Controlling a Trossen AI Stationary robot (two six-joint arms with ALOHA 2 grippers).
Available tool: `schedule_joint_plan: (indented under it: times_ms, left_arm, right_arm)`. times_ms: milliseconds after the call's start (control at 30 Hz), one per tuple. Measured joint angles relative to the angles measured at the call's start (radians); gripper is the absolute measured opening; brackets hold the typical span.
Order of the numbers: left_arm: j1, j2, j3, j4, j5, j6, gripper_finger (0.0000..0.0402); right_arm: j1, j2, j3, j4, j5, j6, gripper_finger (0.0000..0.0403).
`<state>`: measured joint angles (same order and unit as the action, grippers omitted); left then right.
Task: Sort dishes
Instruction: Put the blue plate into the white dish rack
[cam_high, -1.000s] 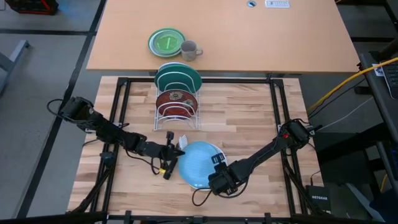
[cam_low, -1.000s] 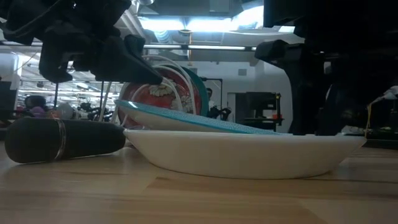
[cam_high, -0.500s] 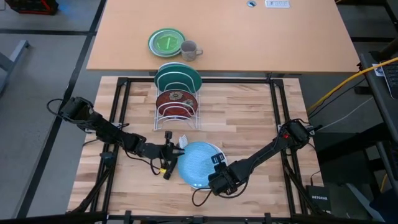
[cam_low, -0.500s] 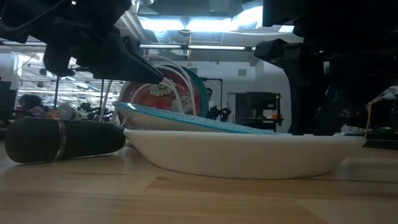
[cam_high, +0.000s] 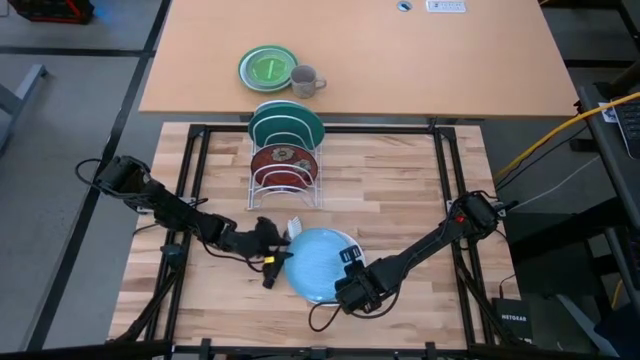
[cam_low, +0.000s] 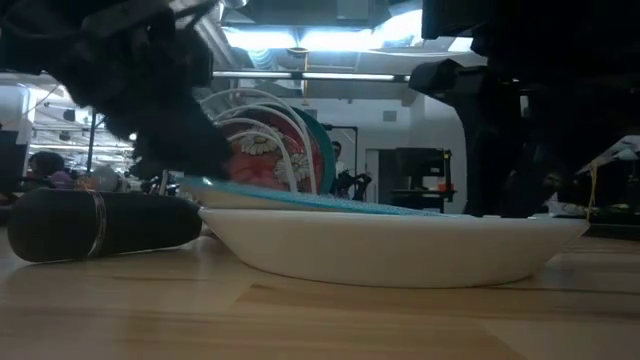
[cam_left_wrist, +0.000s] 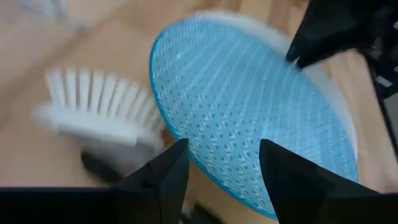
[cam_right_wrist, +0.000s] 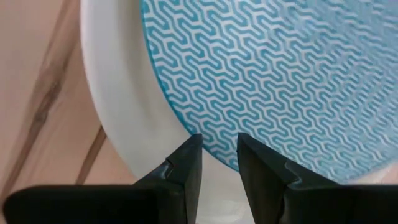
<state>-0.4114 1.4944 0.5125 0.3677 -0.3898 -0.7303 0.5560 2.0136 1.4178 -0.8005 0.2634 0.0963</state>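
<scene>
A light blue patterned plate (cam_high: 318, 262) lies on a white plate (cam_low: 400, 245) near the table's front, its left rim (cam_low: 195, 182) slightly raised. My left gripper (cam_high: 278, 252) is at that left rim, open, its fingers (cam_left_wrist: 168, 171) apart with the rim (cam_left_wrist: 217, 177) showing between them. My right gripper (cam_high: 350, 262) points down over the plates' near right edge, with a small gap between its fingers. A teal plate (cam_high: 287, 125) and a dark red patterned plate (cam_high: 283, 158) stand on edge in a white wire rack (cam_high: 285, 190). My left gripper seems to touch the blue plate. My right gripper has its fingertips (cam_right_wrist: 193, 149) at the blue plate's rim (cam_right_wrist: 217, 158), above the white plate's rim (cam_right_wrist: 118, 93). I cannot tell whether they touch it.
A dish brush with white bristles (cam_high: 294, 228) lies just left of the plates, its dark handle (cam_low: 100, 225) flat on the wood. A small green plate (cam_high: 267, 68) and a grey mug (cam_high: 305, 80) sit on the far table. Black frame rails (cam_high: 195, 180) border the work area.
My left gripper has opened and dropped lower at the blue plate's left rim, moving fast enough to blur. That rim has sunk a little toward the white plate, while the plate's right side has stayed put.
</scene>
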Motion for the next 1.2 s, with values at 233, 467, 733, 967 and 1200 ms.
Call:
schedule_joint_plan:
  times_ms: [233, 467, 733, 967, 1200]
  left_arm:
    - [0.002, 0.0, 0.0, -0.045, 0.029, -0.135, 0.0181]
    - [0.002, 0.0, 0.0, -0.045, 0.051, -0.188, 0.0181]
    - [0.002, 0.0, 0.0, -0.044, 0.099, -0.196, 0.0182]
    - [0.002, 0.0, 0.0, -0.043, 0.098, -0.159, 0.0182]
    - [0.002, 0.0, 0.0, -0.042, 0.097, -0.159, 0.0182]
  right_arm:
    - [0.0, 0.0, 0.0, 0.032, 0.035, -0.008, 0.0108]
    - [-0.009, 0.0, 0.0, 0.054, 0.038, -0.052, 0.0108]
    - [-0.051, 0.002, -0.001, 0.108, 0.061, -0.102, 0.0108]
    - [-0.095, 0.002, -0.001, 0.161, 0.059, -0.158, 0.0108]
    - [-0.106, -0.001, 0.021, 0.114, 0.02, -0.211, 0.0108]
